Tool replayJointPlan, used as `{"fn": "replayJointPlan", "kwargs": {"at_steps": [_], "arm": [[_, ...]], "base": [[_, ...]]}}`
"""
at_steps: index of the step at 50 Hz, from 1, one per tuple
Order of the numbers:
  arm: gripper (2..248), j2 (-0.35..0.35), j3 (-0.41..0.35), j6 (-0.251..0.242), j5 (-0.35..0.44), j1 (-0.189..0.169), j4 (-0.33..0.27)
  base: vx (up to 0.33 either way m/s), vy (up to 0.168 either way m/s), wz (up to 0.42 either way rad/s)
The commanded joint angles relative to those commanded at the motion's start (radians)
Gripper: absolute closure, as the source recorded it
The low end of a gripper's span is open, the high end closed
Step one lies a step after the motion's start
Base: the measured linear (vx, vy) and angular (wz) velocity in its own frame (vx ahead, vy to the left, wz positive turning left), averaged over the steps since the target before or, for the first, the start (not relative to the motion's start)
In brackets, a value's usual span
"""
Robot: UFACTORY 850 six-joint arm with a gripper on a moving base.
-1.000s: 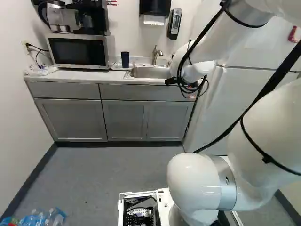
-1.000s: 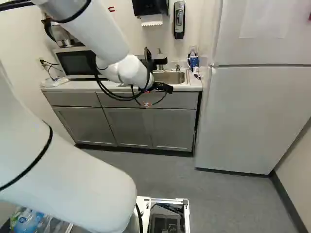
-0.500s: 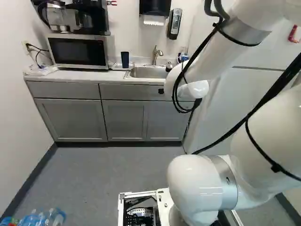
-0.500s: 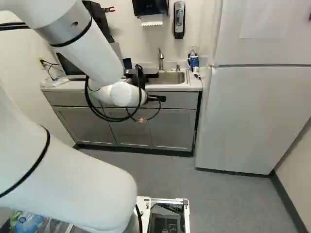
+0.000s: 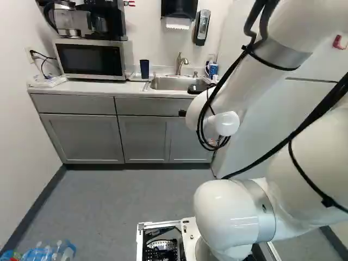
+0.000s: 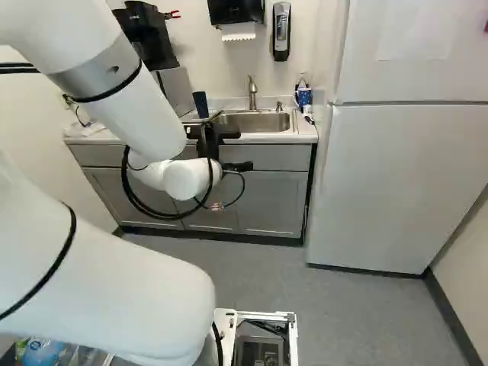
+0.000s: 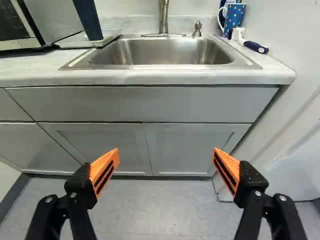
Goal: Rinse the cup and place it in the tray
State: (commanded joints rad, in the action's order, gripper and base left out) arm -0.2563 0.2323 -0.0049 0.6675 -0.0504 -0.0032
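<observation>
**Withdrawal from the steel sink (image 7: 165, 66)**

Note the white jointed arm (image 5: 239, 81), now lower and farther back from the sink; read as retreat, with placing probably complete. Find the dark blue tapered cup (image 7: 86, 19) left of the sink, apparently on the flat white tray (image 7: 72, 44). Consult the wrist view for the black two-fingered gripper (image 7: 166, 152), spread wide and empty, with orange pads indiscernible in both base views.

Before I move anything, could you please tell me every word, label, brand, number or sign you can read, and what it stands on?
No text can be read with certainty.
Microwave control panel: marks too small to read.
Wall dispenser: nothing legible.
Bottles: labels too small and partly hidden.
Pale sheet on the fridge: too faint to read.
</observation>
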Motion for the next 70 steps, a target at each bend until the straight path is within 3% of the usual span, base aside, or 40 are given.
{"fn": "replayJointPlan", "kwargs": {"at_steps": [36, 70], "arm": [[3, -0.019, -0.122, 0.004, 0.172, 0.042, 0.003], [3, -0.023, -0.145, 0.005, 0.205, 0.05, 0.003]], "base": [[0.0, 0.0, 0.0], [0.0, 0.0, 0.0]]}}
